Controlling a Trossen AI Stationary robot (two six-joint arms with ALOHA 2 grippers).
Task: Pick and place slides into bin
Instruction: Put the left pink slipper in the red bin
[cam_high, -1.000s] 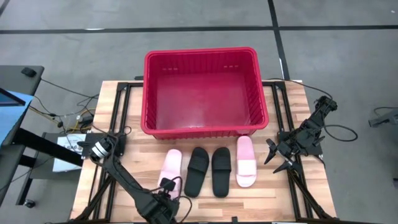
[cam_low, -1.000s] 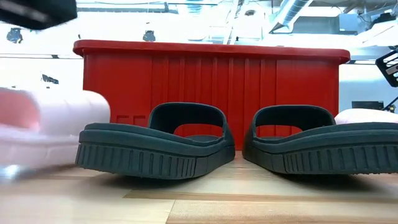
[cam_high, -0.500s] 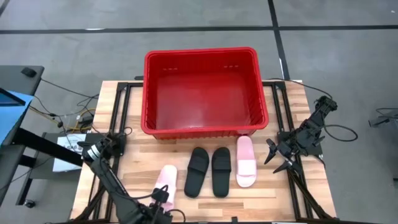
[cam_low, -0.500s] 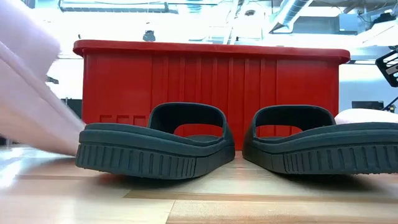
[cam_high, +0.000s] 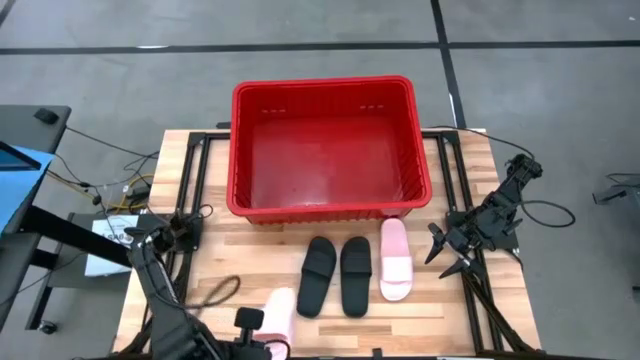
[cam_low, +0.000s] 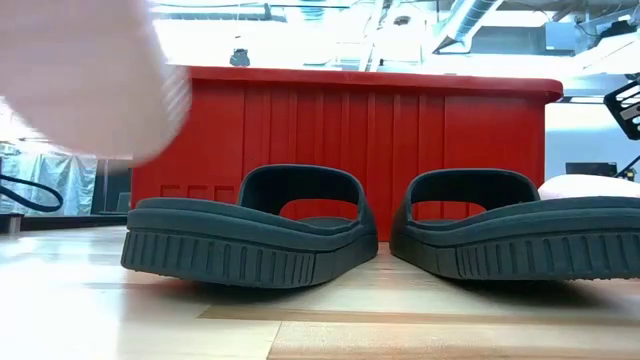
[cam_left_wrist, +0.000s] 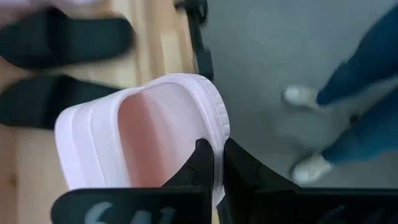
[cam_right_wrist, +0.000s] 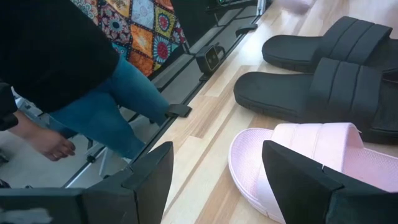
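Note:
My left gripper (cam_high: 258, 332) is at the table's near edge, left of centre, shut on a pale pink slide (cam_high: 279, 309) that it holds in the air. The slide shows as a blur at the upper left of the low view (cam_low: 80, 70). Two black slides (cam_high: 318, 275) (cam_high: 355, 275) lie side by side on their soles in front of the red bin (cam_high: 328, 205). The second pink slide (cam_high: 395, 258) lies right of them. My right gripper (cam_high: 440, 255) is open, just right of that pink slide. My left gripper pinches the pink slide's pale curved edge (cam_left_wrist: 208, 134) between its two fingers (cam_left_wrist: 202, 162). The fingers stand close together with the edge between them. I cannot tell whether that edge belongs to the strap or the sole. The slide is lifted clear of the table and tilted.
The bin's near wall (cam_low: 340, 130) rises behind the black slides. A person in jeans stands beyond the table's near edge (cam_right_wrist: 118, 106), and their legs and pale shoes show in the left wrist view (cam_left_wrist: 305, 168). A cable (cam_high: 215, 292) lies left of the held slide.
My left gripper has drawn back toward the table's near edge and risen, taking the left pink slide with it. The slide has slid away from the black slides, tipped up, and now hangs clear of the table. My right gripper has kept still.

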